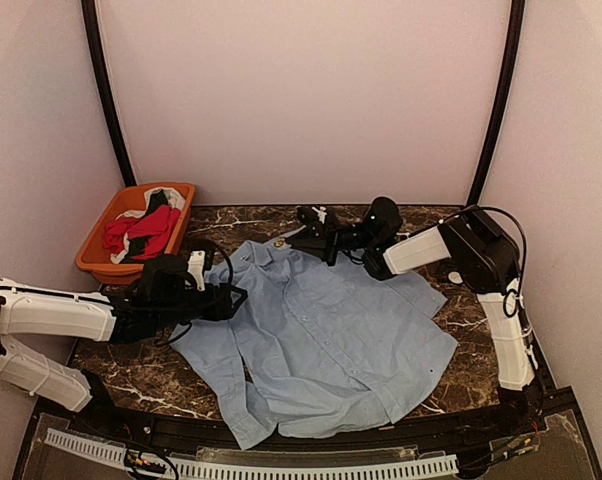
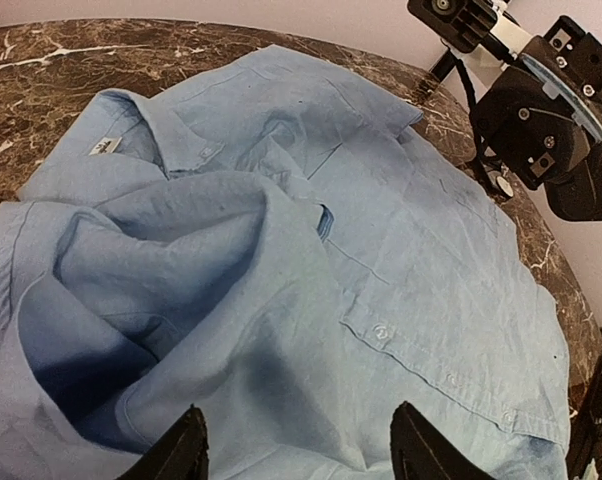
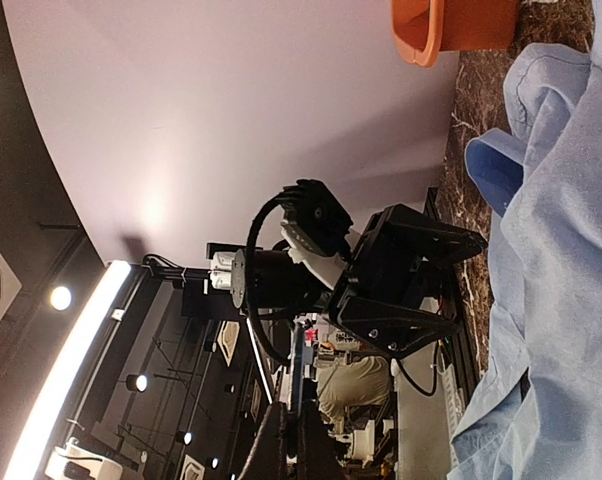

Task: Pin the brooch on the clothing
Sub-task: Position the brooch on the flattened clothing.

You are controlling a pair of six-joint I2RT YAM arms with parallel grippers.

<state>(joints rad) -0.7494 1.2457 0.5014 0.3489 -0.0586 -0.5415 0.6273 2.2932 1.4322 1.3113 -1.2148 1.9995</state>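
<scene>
Orange basket (image 1: pixel 91 257) at far left corner of marble table (image 1: pixel 463 312): red garment (image 1: pixel 141 233) heaped inside, black (image 1: pixel 159 204) and white (image 1: pixel 177 197) pieces on top.

Light blue shirt (image 1: pixel 331 340) spread mid-table, front up, buttoned, collar toward the far wall. Left shoulder and sleeve rumpled into folds.

Left gripper (image 2: pixel 301 450) low over the rumpled sleeve, fingers wide apart, nothing gripped.

Right gripper (image 3: pixel 291 432) beside the collar. Fingers dark against dark background; shut, grip unreadable.
</scene>
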